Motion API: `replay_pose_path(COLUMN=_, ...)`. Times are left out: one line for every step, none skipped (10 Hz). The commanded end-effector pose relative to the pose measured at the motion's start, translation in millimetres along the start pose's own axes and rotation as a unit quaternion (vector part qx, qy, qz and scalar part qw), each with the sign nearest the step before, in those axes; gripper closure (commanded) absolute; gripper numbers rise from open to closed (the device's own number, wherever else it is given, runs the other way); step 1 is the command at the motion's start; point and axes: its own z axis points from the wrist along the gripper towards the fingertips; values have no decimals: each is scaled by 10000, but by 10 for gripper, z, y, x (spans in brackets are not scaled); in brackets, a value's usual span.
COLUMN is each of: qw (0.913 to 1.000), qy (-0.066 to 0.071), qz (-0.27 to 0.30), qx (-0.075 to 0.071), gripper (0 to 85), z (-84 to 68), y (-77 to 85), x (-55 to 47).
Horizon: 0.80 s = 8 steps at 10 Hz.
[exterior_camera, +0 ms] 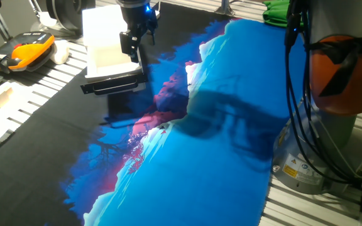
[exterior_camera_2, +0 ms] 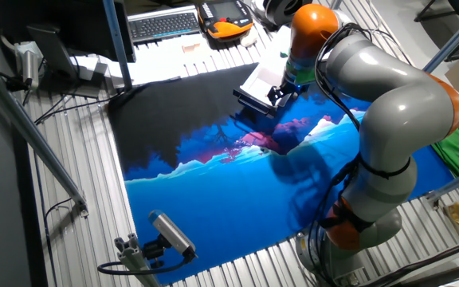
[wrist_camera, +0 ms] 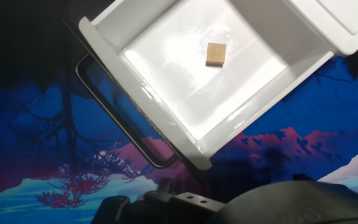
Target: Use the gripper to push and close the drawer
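A: Pincer state? Fingers pointing down, right over the drawer's side edge, gap between them wide, so fully open.

B: Drawer's pulled out below it, small wooden block inside, black handle on the far side from the white unit.

A: Best move, I'd judge: drop outside the handle, press the front squarely toward the unit.

B: Arm arches over the blue cloth, wrist vertical.

Dim and cool overall, lit from above. Strong glare on the drawer floor in the hand view, whites nearly blown out. Broad soft arm shadow across the blue cloth. Gripper slightly soft, its blue light glowing. Near housing in the hand view dark, blurred.
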Motion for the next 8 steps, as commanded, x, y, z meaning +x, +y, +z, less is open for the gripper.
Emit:
replay_pose_path(qw=9948, qy=453, qz=913, qx=-30, gripper=850, z=-6, y=6, x=-4)
replay_pose_path(qw=9946, qy=468, qz=921, qx=-32, gripper=850, z=-29, y=16, x=0)
replay_pose_path(qw=9946, qy=476, qz=921, qx=-33, gripper=850, z=-40, y=22, x=1)
replay_pose_path(qw=9946, qy=476, qz=921, qx=-33, gripper=850, z=-43, y=24, x=1)
replay_pose_path(qw=9946, qy=476, qz=921, qx=-33, gripper=850, z=-42, y=24, x=-1)
replay_pose_path(qw=9946, qy=476, qz=921, qx=-33, gripper=850, z=-39, y=26, x=-4)
replay_pose_path(qw=9946, qy=476, qz=921, qx=-33, gripper=850, z=-38, y=25, x=-5)
replay_pose_path(qw=9946, qy=476, qz=921, qx=-33, gripper=850, z=-39, y=24, x=-4)
